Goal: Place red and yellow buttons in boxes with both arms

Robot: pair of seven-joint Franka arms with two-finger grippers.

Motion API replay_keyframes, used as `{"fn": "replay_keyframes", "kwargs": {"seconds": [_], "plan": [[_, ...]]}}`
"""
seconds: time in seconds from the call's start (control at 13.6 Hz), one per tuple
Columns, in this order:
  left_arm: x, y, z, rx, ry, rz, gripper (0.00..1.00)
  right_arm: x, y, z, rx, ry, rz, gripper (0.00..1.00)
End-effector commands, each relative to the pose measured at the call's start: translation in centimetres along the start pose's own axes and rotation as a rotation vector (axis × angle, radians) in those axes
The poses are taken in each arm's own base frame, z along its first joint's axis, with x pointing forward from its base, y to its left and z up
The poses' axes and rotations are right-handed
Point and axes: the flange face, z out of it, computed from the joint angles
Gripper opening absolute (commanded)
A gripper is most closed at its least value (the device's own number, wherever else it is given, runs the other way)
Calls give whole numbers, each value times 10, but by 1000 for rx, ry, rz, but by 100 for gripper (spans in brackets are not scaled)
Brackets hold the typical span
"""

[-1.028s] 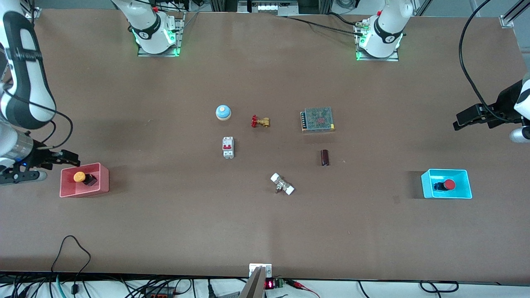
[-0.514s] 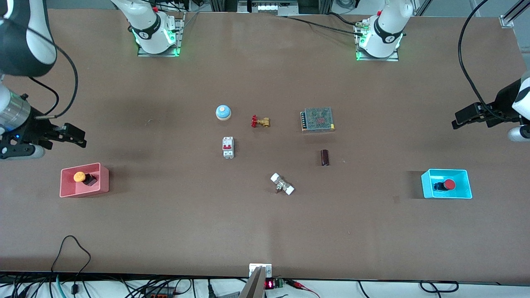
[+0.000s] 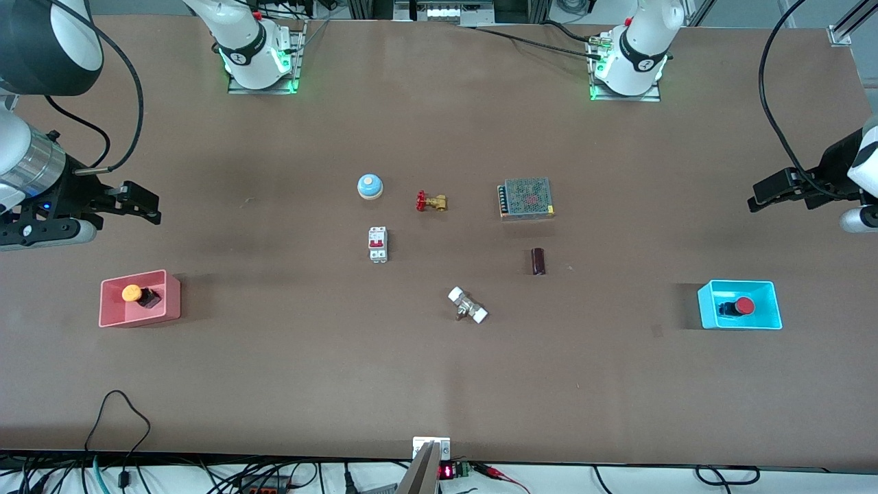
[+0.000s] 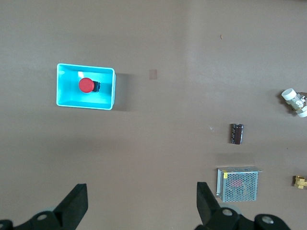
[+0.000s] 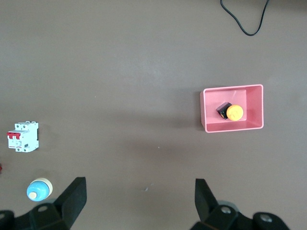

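Note:
The yellow-orange button (image 3: 132, 293) lies in the pink box (image 3: 173, 300) at the right arm's end of the table; both show in the right wrist view, button (image 5: 234, 112) and box (image 5: 209, 126). The red button (image 3: 744, 306) lies in the cyan box (image 3: 707, 304) at the left arm's end; both show in the left wrist view, button (image 4: 86, 85) and box (image 4: 108, 99). My right gripper (image 3: 145, 204) is open and empty, up over bare table beside the pink box (image 5: 139, 199). My left gripper (image 3: 761, 195) is open and empty, up over bare table beside the cyan box (image 4: 142, 203).
In the middle of the table lie a pale blue dome (image 3: 370, 186), a brass valve with red handle (image 3: 431, 202), a white breaker (image 3: 378, 244), a metal mesh power supply (image 3: 526, 197), a dark cylinder (image 3: 538, 261) and a white-capped fitting (image 3: 468, 305). A black cable (image 3: 116, 412) loops at the near edge.
My right gripper has risen away from the pink box and moved farther from the front camera, toward the table's middle. My left gripper has barely moved. Both buttons stay in their boxes.

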Motion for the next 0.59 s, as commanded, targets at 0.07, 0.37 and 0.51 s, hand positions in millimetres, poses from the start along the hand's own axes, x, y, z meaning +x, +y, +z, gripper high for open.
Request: {"fn": "replay_keyframes", "kwargs": {"seconds": [0.07, 0.37, 0.51], "plan": [[-8, 0, -5, 21, -6, 16, 100, -14, -4, -11, 8, -29, 21, 100], [-9, 2, -5, 43, -7, 24, 100, -22, -3, -7, -1, -22, 26, 100], [-9, 1, -5, 43, -7, 23, 100, -23, 6, -5, -11, -20, 46, 100]]}}
